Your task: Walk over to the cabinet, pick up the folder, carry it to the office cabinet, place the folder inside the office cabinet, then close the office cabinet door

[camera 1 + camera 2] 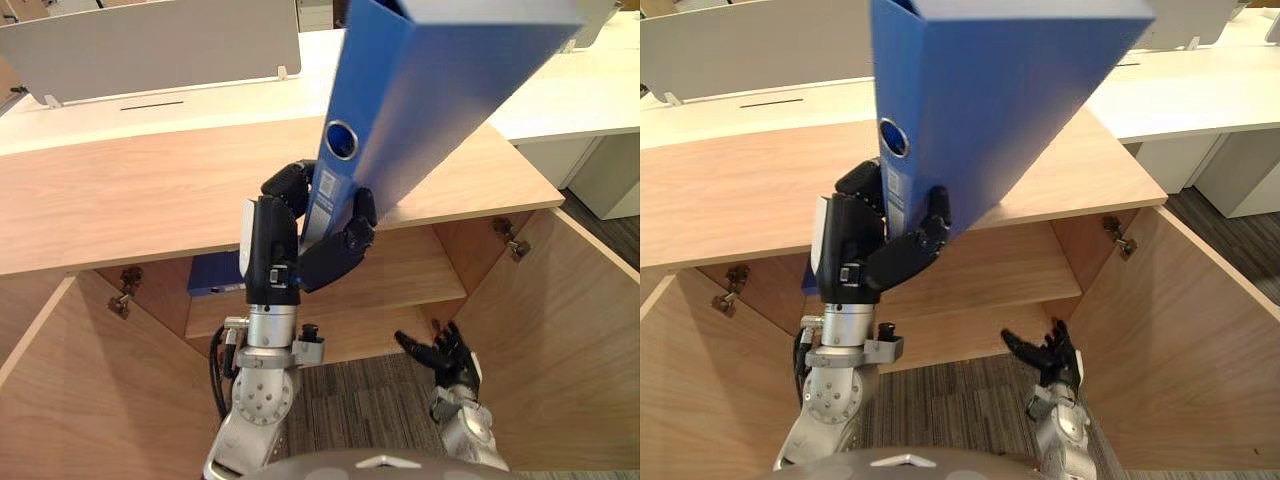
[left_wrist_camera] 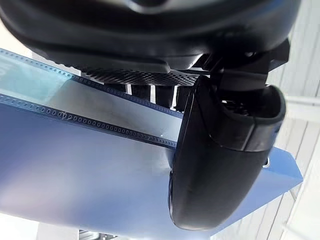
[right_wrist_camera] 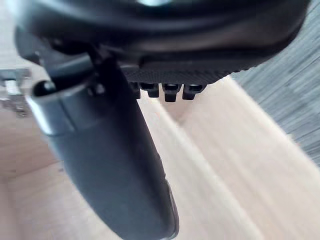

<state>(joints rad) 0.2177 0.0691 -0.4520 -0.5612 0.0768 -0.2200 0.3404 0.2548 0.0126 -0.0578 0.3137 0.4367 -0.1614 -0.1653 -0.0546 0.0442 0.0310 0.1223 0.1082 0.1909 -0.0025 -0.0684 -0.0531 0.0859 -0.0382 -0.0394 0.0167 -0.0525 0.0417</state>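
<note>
Aloft, left hand (image 1: 275, 245) clamps the folder (image 1: 440, 90) at its lower end; right hand (image 1: 448, 358) splayed.

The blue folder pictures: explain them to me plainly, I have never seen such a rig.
This is a humanoid robot with two arms ending in dark hands. The two wide pictures come from cameras in its head, looking down; the two close ones come from a camera on each wrist. Its left hand has fingers curled round a blue folder, held up tilted above a wooden office cabinet. The left door and right door stand open, showing a shelf inside. The right hand hangs low before the opening, fingers spread, holding nothing. In the left wrist view the thumb presses on the folder.
</note>
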